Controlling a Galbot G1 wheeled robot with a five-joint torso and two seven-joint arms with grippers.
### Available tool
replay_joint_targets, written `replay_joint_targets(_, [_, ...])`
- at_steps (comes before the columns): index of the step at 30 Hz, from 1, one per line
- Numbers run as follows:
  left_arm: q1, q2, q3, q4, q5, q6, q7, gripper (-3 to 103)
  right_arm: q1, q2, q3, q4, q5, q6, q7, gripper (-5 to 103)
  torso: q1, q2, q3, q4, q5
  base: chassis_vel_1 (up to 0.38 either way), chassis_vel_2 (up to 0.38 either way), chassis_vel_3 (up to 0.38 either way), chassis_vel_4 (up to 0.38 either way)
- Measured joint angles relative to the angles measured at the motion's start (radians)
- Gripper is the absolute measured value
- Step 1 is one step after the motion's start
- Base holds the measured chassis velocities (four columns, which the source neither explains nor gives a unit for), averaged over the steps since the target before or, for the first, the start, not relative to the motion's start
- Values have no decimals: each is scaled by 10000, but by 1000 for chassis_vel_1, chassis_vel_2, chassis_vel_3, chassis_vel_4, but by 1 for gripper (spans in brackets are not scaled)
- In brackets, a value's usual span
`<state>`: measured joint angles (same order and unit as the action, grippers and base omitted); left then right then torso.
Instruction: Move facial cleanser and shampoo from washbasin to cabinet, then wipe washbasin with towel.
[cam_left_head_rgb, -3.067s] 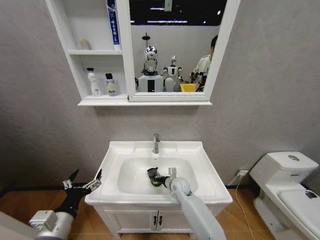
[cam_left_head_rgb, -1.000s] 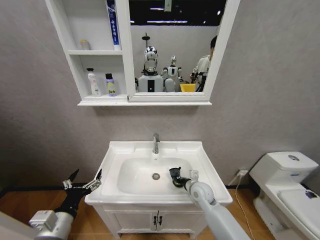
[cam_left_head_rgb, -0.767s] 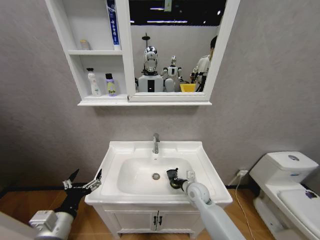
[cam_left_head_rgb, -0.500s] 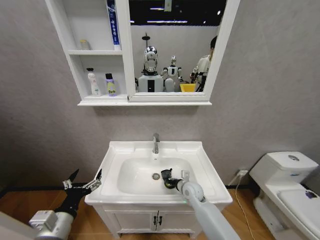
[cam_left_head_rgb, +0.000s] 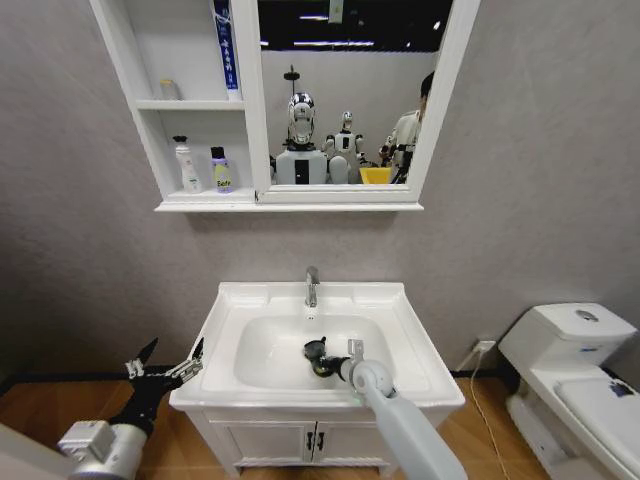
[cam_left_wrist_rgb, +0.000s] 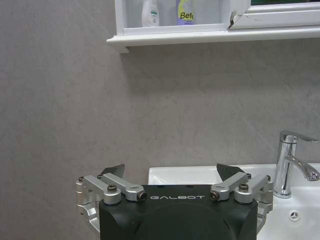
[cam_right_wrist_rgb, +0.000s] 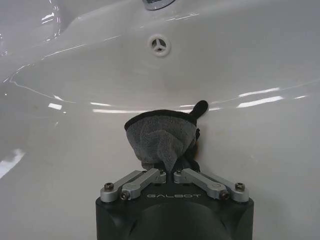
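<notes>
Right gripper (cam_left_head_rgb: 322, 358): reaches into the bowl of the basin (cam_left_head_rgb: 226, 318), near the drain area. Fingers (cam_right_wrist_rgb: 146, 177) closed together, pinching the towel (cam_right_wrist_rgb: 161, 135). In the right wrist view the towel bunches out beyond the fingertips, its dark grey folds pressed against the white bowl wall, below the overflow hole (cam_right_wrist_rgb: 159, 43). One corner of the cloth sticks out to the side.

Left gripper (cam_left_head_rgb: 165, 368): held low, beside the basin's left edge, apart from it. Fingers (cam_left_wrist_rgb: 113, 171) spread wide, holding nothing.

Basin: white, rectangular, with chrome faucet (cam_left_head_rgb: 312, 286) at the back centre; mounted on a vanity (cam_left_head_rgb: 270, 438) with black handles.

Cabinet (cam_left_head_rgb: 147, 104): on the wall above the basin, shelves at the left, mirror (cam_left_head_rgb: 345, 92) at the right. Lowest shelf holds a white bottle (cam_left_head_rgb: 187, 167) and a purple-and-yellow bottle (cam_left_head_rgb: 221, 171), side by side, upright. Top shelf holds a tall blue tube (cam_left_head_rgb: 227, 48).

Toilet (cam_left_head_rgb: 576, 379): at the right, well apart from the basin.
</notes>
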<state>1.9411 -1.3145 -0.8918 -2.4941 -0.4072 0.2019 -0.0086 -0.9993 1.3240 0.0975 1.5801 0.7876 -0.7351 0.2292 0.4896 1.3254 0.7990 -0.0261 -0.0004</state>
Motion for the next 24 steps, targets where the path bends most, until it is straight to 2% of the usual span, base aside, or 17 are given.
replay_joint_targets(24, [0,0,0,0,0,0,0,100,933,957,-774,-1331,-77,9,-17,2,0,0,0,-1,0,0,0,0,0])
